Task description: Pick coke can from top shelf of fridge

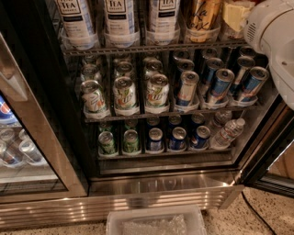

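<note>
The fridge [161, 183] stands open in front of me, with a dark interior and a steel base. The uppermost rack in view [138, 48] is a grey wire shelf with clear lane trays. It holds white tea bottles [119, 18] and a gold-orange can [202, 13]. No red coke can shows anywhere; it is hidden or out of view. A white arm housing [275, 36] fills the upper right corner, in front of the rack's right end. The gripper's pale yellow finger shows at that end of the rack.
The middle rack holds green-and-white cans [125, 94] and blue-and-silver cans [220, 85]. The bottom rack holds small cans [154, 137] and a lying water bottle [227, 133]. A shut glass door [18, 147] is at the left. The open door's edge [275, 156] is at the right, and a clear bin [156, 222] sits on the floor.
</note>
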You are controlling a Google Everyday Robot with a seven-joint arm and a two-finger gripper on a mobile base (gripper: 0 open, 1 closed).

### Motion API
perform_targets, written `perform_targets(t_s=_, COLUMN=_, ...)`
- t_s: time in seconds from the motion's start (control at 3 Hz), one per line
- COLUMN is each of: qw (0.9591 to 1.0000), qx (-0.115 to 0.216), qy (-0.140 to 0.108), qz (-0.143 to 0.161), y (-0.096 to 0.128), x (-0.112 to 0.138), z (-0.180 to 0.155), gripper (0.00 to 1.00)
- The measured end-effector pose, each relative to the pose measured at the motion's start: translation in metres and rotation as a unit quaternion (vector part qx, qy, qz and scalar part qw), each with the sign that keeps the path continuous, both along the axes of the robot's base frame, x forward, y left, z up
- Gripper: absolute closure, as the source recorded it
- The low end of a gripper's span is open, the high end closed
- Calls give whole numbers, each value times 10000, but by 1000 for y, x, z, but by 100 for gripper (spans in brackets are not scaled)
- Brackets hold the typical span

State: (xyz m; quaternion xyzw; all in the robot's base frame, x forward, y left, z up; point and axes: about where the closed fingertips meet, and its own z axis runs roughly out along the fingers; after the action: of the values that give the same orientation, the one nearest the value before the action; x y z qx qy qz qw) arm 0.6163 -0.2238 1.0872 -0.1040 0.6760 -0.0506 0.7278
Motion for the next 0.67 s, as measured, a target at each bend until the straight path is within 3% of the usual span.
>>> perform_targets(t_s=0.33, qw=9999, qx=65, qy=-126, qz=66, y=2, x=-4, z=15, gripper=100)
perform_targets(t_s=0.67, qw=9977, qx=473, qy=-380, qz=286, y=-3, x=-12, z=39, gripper=100)
